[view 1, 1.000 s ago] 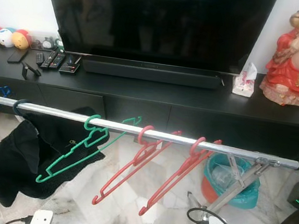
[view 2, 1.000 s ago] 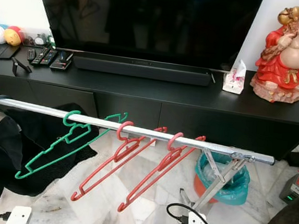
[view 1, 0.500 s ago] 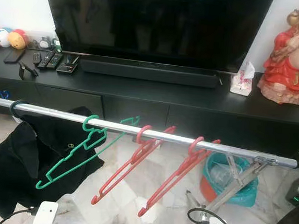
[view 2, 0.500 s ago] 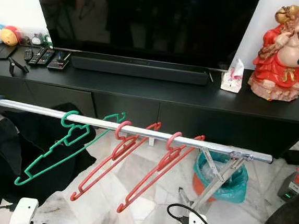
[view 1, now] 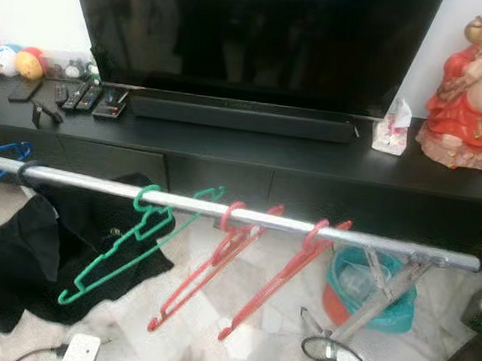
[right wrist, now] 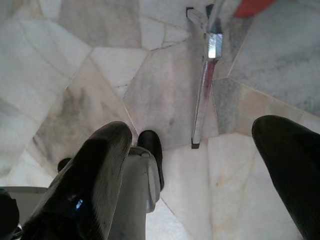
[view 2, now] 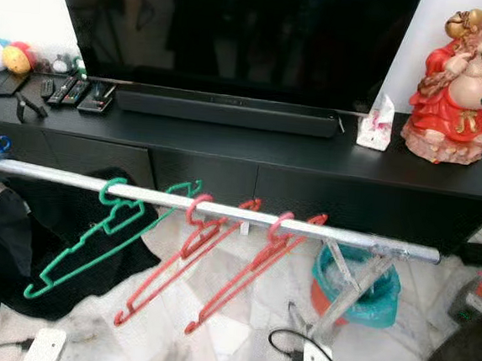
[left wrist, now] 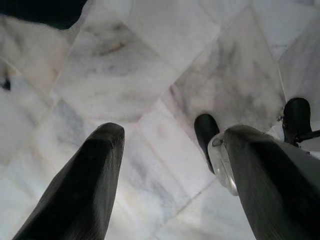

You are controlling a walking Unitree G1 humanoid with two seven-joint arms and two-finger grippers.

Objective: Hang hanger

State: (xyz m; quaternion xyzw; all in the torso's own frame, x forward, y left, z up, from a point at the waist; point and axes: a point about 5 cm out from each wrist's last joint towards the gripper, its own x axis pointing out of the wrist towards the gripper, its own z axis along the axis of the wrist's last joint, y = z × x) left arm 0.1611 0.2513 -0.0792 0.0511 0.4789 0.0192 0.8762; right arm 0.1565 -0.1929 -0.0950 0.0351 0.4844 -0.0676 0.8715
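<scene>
Across mid-frame the rail carries several hangers, above my left end effector and right end effector, both spread empty floorward.

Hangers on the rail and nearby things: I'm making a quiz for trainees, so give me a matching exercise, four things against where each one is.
Things:
1. green hanger
2. tissue pack
3. teal bin
4. remote controls

Places:
A. on the floor under the rail's right end
B. on the black TV cabinet, beside the red statue
C. hooked on the rail, left of the two red hangers
D. on the cabinet's left part, left of the soundbar

Pairs: 1-C, 2-B, 3-A, 4-D
</scene>
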